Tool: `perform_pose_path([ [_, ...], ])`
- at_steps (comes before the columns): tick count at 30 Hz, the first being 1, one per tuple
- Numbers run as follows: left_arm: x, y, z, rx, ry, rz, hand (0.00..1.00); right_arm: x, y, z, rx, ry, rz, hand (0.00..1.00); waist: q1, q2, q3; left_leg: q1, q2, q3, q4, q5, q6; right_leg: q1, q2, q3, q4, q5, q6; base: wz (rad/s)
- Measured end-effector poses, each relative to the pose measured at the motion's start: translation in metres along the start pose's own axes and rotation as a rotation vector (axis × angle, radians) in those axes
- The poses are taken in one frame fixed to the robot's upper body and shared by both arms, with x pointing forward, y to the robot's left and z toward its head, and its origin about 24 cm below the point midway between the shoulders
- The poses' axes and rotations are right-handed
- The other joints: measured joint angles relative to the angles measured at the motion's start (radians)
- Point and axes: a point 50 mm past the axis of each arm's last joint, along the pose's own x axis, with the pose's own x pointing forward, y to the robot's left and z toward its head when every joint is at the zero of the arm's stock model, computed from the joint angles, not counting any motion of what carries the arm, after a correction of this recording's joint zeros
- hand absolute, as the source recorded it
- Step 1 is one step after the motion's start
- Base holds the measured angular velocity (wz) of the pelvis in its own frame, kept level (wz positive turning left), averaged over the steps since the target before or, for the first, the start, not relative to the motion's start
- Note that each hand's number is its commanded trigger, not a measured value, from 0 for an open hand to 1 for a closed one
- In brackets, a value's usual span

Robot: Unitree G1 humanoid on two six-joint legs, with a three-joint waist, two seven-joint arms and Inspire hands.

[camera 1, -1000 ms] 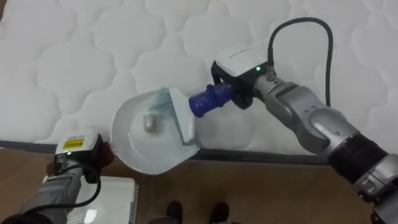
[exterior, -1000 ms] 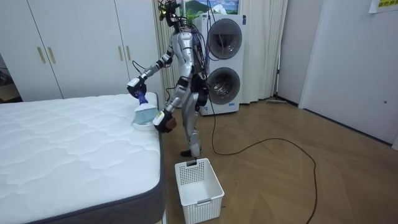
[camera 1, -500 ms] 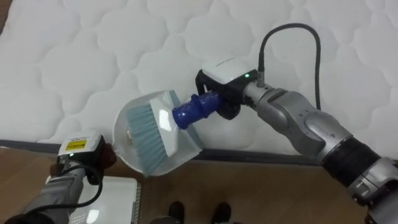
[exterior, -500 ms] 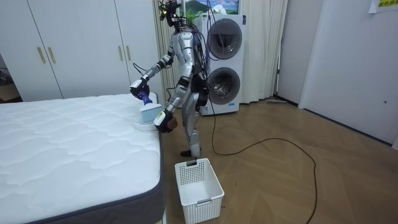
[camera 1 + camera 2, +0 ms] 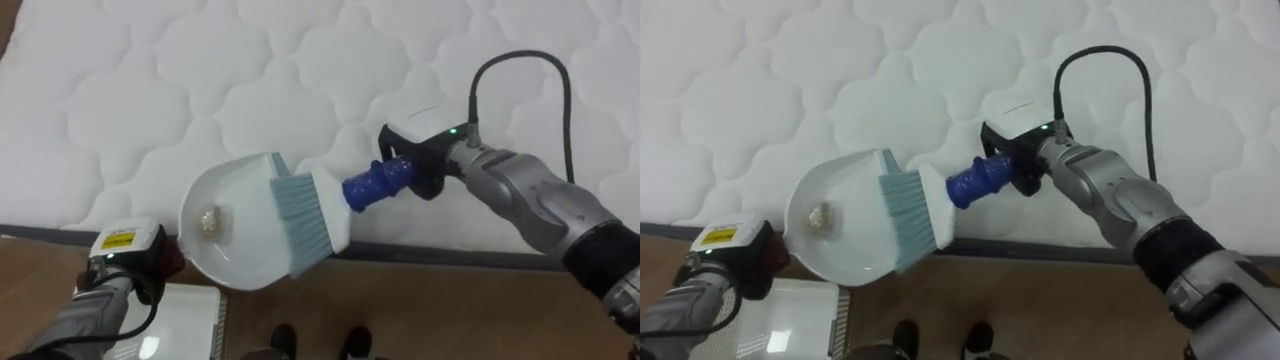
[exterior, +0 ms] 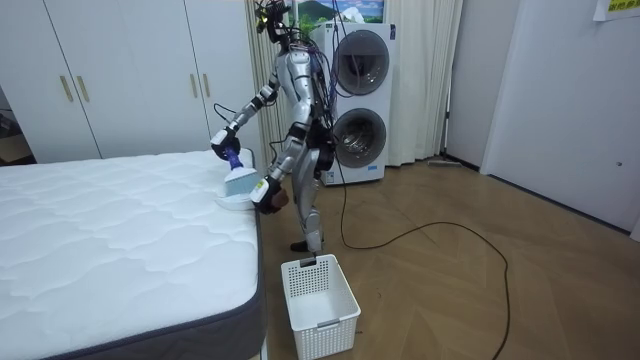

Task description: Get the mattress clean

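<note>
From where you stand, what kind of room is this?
Probably a bedroom in a home with a laundry corner: a wide white quilted mattress, tall white wardrobe doors, and two stacked white front-loading laundry machines.

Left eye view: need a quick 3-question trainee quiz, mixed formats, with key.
1. True or false: the right hand grips the brush by its blue handle.
2. The small crumpled scrap lies: A on the floor; B in the dustpan; C among the bristles.
3. Fill in: the left hand holds the dustpan at the mattress's ____.
Key: 1 true; 2 B; 3 edge.
</note>
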Motion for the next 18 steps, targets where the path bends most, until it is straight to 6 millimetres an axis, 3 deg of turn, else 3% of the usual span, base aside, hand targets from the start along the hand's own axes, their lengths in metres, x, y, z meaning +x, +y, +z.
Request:
perform_pose_path([
  [8,-0.001,-0.002,0.003,-0.017,-0.018,-0.014,1.00,-0.009,0.018,-0.020,0.068,0.081,-0.018,1.00,-0.013,-0.005,0.0001,0.032,-0.003,-0.004,0.008,-0.001,0.001,0.049,-0.008,-0.018,-0.006,-0.016,0.010,0.08],
  [18,-0.001,0.013,0.007,-0.071,-0.051,0.062,1.00,-0.036,0.014,-0.069,0.223,0.264,-0.191,1.00,-0.051,-0.004,-0.0023,0.123,-0.011,-0.028,-0.020,0.000,0.004,0.148,-0.008,-0.030,-0.032,-0.016,0.016,0.07],
])
